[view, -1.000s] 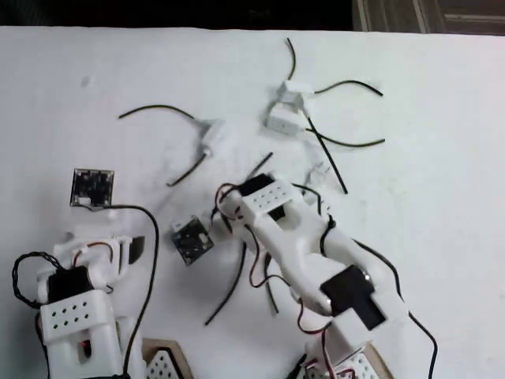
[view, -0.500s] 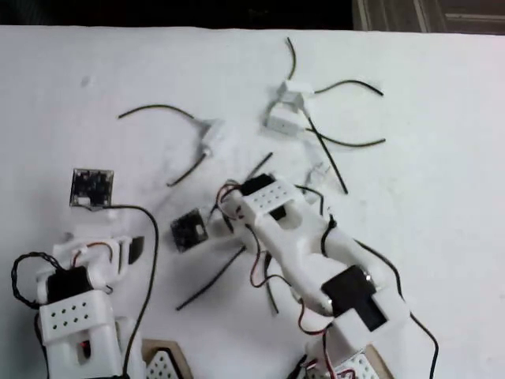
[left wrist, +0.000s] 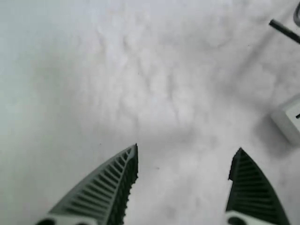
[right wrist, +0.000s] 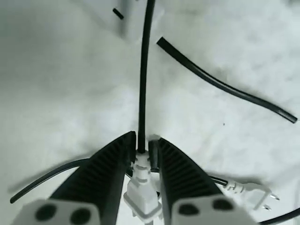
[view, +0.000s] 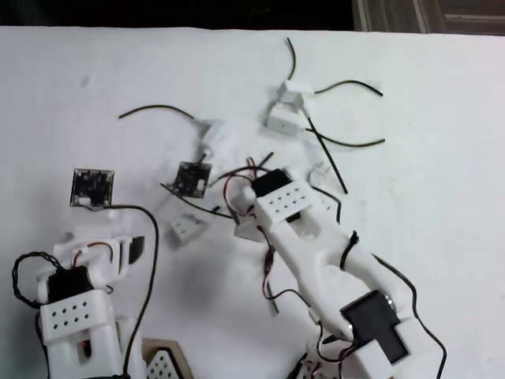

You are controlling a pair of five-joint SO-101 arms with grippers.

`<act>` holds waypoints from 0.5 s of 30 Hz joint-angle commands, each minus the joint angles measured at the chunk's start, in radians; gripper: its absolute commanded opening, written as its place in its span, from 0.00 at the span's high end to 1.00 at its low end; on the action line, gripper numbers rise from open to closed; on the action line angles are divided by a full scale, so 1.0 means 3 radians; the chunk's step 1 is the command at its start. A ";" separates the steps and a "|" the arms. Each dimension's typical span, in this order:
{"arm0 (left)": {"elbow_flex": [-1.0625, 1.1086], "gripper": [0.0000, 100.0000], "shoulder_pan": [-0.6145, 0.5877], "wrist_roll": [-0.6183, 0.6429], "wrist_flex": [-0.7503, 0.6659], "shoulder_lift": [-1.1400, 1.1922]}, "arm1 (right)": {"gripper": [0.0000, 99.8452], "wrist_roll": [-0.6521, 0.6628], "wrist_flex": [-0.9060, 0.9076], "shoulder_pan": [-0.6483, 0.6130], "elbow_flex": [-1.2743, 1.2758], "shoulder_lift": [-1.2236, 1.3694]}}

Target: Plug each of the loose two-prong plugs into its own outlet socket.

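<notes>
The right arm is leaning out over the middle of the white table (view: 442,197). Its right gripper (right wrist: 144,140) is pinching narrowly around a small white moulded two-prong plug (right wrist: 140,190), with the ribbed dark fingers (right wrist: 108,168) pressing on both sides of it. The plug's thin black cord (right wrist: 143,70) is running straight out from between the fingertips across the table. Another white two-prong plug (right wrist: 248,190) is lying flat just beside that gripper, its metal prongs pointing away from it, and a separate loose black cord (right wrist: 220,84) is lying farther out.

From above, a black square camera board (view: 191,178) is sitting near the tip of the right arm, with a small white outlet socket close beside it on the near side. A second black square camera board is sitting well apart to the left, just beyond the left arm. More white corded plugs (view: 286,120) are lying tangled together at the far side of the table.

The left gripper (left wrist: 187,149) is hanging spread wide over bare tabletop, nothing between its fingers.
</notes>
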 commanded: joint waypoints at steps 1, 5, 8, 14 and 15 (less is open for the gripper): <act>-0.0010 0.69 -0.0013 -0.0005 -0.0051 -0.0079 | 0.98 -0.0220 0.0043 0.0212 -0.0015 -0.0079; -0.0010 0.69 -0.0013 -0.0005 -0.0051 -0.0079 | 0.98 -0.0215 0.0202 0.0407 -0.0015 0.0008; -0.0010 0.69 -0.0013 -0.0005 -0.0051 -0.0079 | 0.98 -0.0245 0.0274 0.0448 -0.0015 0.0090; -0.0010 0.69 -0.0013 -0.0005 -0.0051 -0.0079 | 0.94 -0.0245 0.0366 0.0483 -0.0015 0.0289; -0.0010 0.69 -0.0013 -0.0005 -0.0051 -0.0079 | 0.92 -0.0245 0.0417 0.0483 -0.0020 0.0294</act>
